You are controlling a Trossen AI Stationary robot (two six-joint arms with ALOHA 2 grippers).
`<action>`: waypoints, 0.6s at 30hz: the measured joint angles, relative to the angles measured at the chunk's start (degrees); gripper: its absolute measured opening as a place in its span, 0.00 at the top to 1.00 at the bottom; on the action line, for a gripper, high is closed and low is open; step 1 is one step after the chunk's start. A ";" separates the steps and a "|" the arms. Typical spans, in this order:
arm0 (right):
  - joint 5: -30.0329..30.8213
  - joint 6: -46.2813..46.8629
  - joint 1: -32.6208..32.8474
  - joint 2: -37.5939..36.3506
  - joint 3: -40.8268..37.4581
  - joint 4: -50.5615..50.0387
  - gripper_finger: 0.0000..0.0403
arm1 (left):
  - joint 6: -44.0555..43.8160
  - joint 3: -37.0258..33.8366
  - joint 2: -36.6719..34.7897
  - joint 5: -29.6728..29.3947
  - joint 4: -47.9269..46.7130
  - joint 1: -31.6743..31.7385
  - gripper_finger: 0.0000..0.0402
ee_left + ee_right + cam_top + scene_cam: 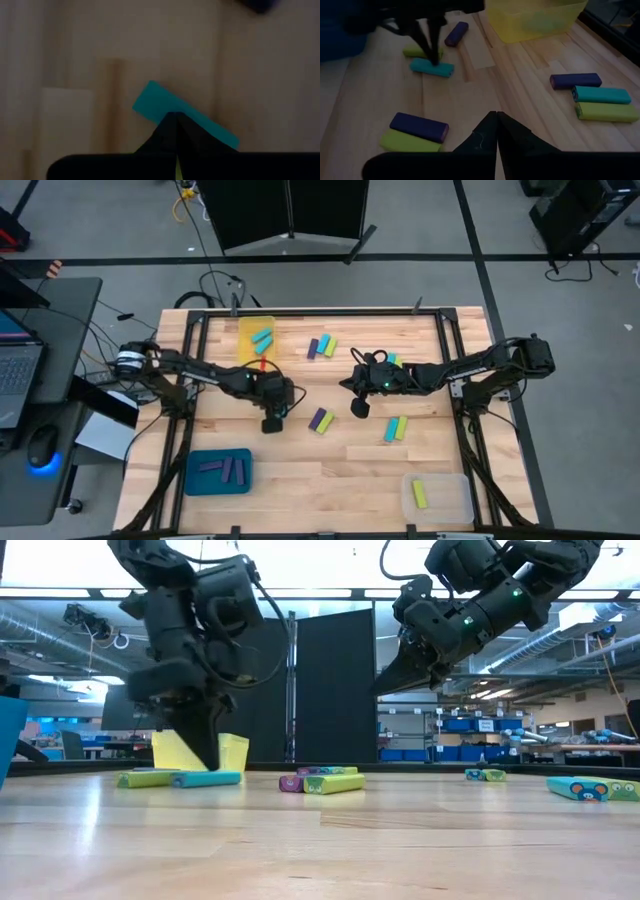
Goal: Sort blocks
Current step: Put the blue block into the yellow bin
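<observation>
The cyan block [205, 778] lies flat on the wooden table [340, 480], just at 9 o'clock of the table's middle in the high view. In the low view it shows its long side to the camera. From above, the arm hides most of it, so I cannot tell its exact heading there. The left gripper [176, 117] is clenched tight with nothing between its fingers. Its tip is down on the top of this block, and the block's long axis runs askew under the tip.

A yellow-green block [145, 778] lies just beside the cyan one. A purple and yellow-green pair [320, 420] lies at 3 o'clock of it. A trio of purple, cyan and yellow-green blocks [322, 347] lies at 1 o'clock.

The right gripper [496, 116] hangs clear above the table at 2 o'clock, also clenched and empty.

The yellow tray [245, 355] stands at 11 o'clock and has cyan blocks in it. The blue tray [195, 480] at 7 o'clock holds purple ones. The clear tray [455, 500] at 4 o'clock holds one yellow-green block.
</observation>
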 joint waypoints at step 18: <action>0.24 0.16 0.00 0.00 0.00 -0.26 0.95 | -15.18 4.44 -3.79 -2.97 -2.18 4.02 0.85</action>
